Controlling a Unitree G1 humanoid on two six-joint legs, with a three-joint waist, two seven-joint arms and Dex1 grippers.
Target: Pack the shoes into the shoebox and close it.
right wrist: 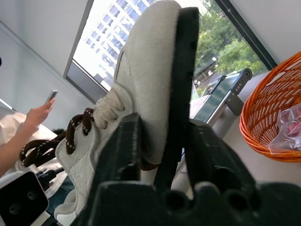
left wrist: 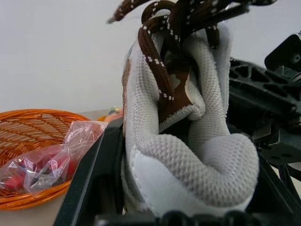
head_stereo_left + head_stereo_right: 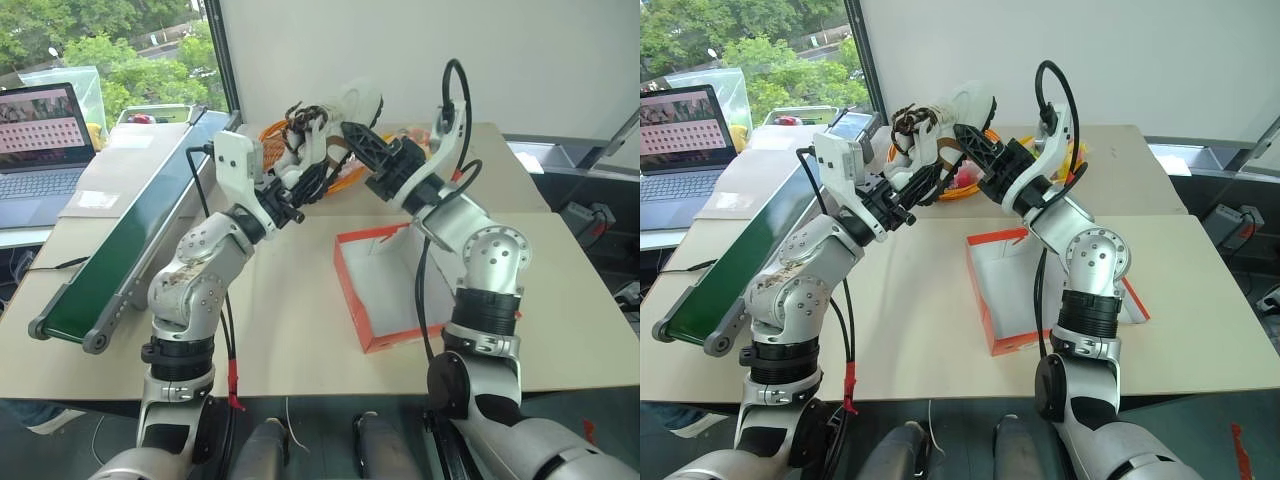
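One white shoe (image 3: 350, 103) with dark brown laces hangs in the air above the back of the table, held between both grippers. My left gripper (image 3: 312, 152) is shut on its padded heel collar (image 2: 188, 160), with one black finger (image 2: 91, 179) pressed against the side. My right gripper (image 1: 155, 117) is shut on the front of the shoe (image 1: 141, 70), one finger (image 1: 181, 89) lying flat on the sole. The red shoebox (image 3: 349, 290) lies open on the table below and to the right, its white inside showing.
An orange wicker basket (image 2: 33, 132) with a plastic bag of red things stands behind the grippers. A green conveyor belt (image 3: 130, 235) runs along the table's left side, with a laptop (image 3: 40, 140) beyond it. A person's hand holding a phone (image 1: 40, 113) shows at the left.
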